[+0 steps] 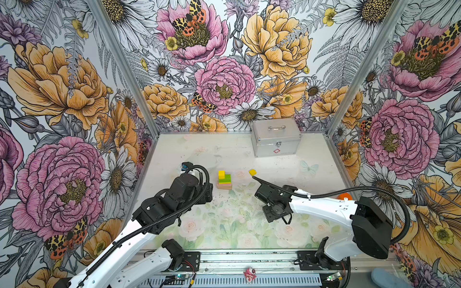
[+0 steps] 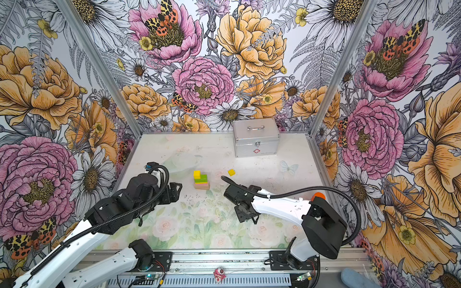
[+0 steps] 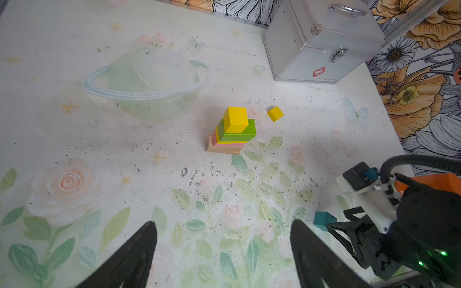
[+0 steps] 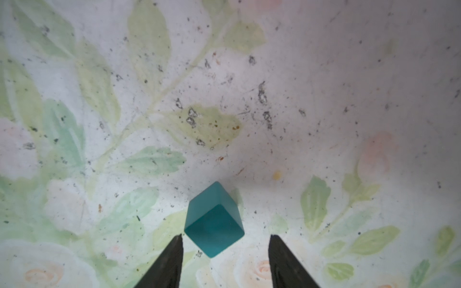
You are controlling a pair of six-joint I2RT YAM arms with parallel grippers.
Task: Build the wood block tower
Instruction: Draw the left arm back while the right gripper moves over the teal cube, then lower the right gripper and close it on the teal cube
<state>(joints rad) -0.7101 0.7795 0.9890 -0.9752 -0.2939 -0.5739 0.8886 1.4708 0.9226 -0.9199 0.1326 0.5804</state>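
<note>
Seemingly ungripped, teal cube between parted right gripper jaws, left gripper wide, empty.

the tower is based on bare wood; the teal cube is painted matt; the case is made of metal.

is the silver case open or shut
Shut. The silver case has its lid down flush on the body, and its front latch lies across the seam.
</note>
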